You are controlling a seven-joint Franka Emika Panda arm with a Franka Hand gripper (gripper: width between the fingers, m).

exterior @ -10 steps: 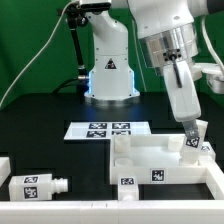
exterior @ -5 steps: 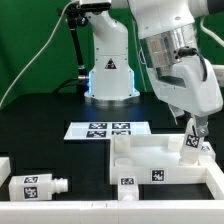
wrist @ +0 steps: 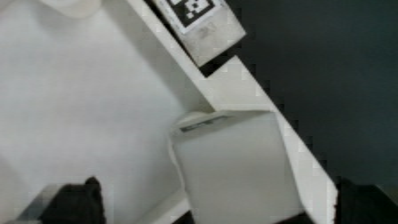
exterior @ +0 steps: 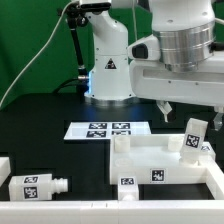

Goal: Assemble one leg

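**Table** (exterior: 40, 125): black, matt. **Leg** (exterior: 193, 135) and socketed square panel (exterior: 165, 160): smooth white plastic with a soft sheen; their tags (exterior: 195, 126) are matt black-and-white print. **Marker board** (exterior: 100, 129): thin, flat, matt white. **My arm shell** (exterior: 180, 12): glossy white plastic above a grey, metal-looking wrist ring (exterior: 190, 45). **My base** (exterior: 108, 70): likewise glossy white plastic. **My claw** (wrist: 217, 206): fingers (wrist: 71, 200) dark and matt, blurred in the wrist view. **Backdrop** (exterior: 30, 40): matt green, cloth-like.

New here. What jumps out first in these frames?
The big white arm fills the exterior view's upper right, jaws open. Just below it a leg stands slightly tilted at the right-hand corner of the large white piece. Another leg lies at the exterior view's lower left.
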